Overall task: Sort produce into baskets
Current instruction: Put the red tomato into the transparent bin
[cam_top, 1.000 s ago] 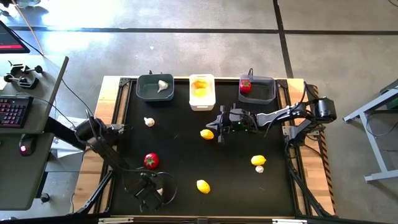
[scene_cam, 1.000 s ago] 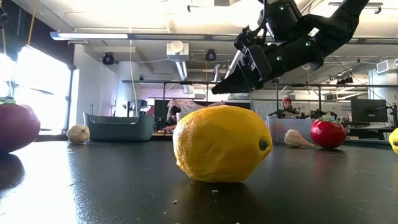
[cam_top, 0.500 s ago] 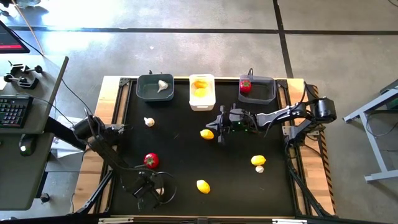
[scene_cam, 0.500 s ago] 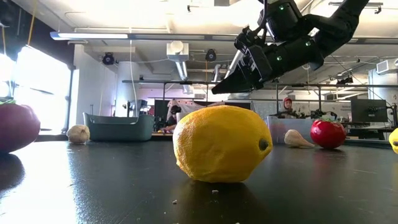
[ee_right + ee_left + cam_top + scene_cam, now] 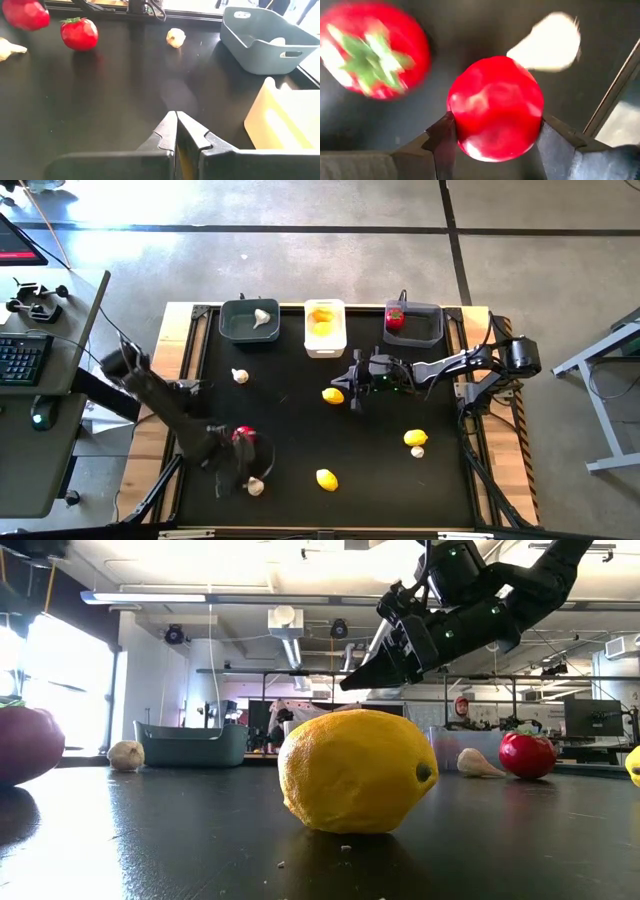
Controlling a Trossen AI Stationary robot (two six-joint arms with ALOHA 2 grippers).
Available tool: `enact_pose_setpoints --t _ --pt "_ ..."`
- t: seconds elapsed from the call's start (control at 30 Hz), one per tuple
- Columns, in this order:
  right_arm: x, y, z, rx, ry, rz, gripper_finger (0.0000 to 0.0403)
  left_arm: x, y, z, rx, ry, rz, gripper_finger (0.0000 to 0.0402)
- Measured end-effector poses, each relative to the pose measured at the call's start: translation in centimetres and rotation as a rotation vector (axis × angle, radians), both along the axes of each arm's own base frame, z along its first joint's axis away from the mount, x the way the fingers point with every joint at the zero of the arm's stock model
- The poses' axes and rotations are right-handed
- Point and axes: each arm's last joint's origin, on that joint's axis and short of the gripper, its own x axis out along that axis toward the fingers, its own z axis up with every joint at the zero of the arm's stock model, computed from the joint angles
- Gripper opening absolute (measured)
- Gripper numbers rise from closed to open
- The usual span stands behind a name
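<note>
A smooth red round toy piece (image 5: 495, 107) is gripped between the two dark fingers of the left hand (image 5: 494, 137), at the lower left of the high view. Only the fingertips are seen against its sides, so the hold is judged shallow. The glossy, round piece could be squeezed out and dropped if the arm is swung fast.

A red toy tomato with a green top (image 5: 243, 436) lies just beside that hand, and a whitish garlic-like piece (image 5: 256, 487) lies just below it in that view. Either could be knocked and sent rolling if the hand is carried low.

The dark grey basket holding a red piece (image 5: 425, 338), at the upper right of the black counter (image 5: 380, 470), is judged the likely target, and it is well apart. The right hand (image 5: 176, 120), shut tight on nothing, hovers over the middle of the counter beside a yellow lemon-like piece (image 5: 333, 394), near that path. The arms could collide if the way is not cleared. The white basket with yellow pieces (image 5: 324, 352) or the other dark grey basket (image 5: 238, 330) could also be chosen by mistake.

Compared with a second ago, the left arm is swung up the frame from the lower edge to the tomato. Its hand is narrowed from wide onto the red piece, and the garlic-like piece, hidden then, is uncovered. The right arm is unchanged.
</note>
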Motion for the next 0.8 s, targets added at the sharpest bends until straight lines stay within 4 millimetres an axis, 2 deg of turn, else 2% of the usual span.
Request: enact_pose_setpoints --t 0.27,0.6,0.8 --pt "-0.2 -2.0 0.2 0.006 -0.02 0.003 0.0 1.1 6.9 -0.9 -0.102 -0.306 0.049 0.0198" --pt "-0.7 -5.0 0.3 0.004 -0.036 -0.028 0.0 4.7 15.2 -0.8 -0.212 -0.721 0.048 0.0196" --pt "-0.9 -6.5 0.6 -0.001 -0.043 -0.052 0.0 5.9 21.3 -0.8 -0.206 -0.933 0.052 0.0196"
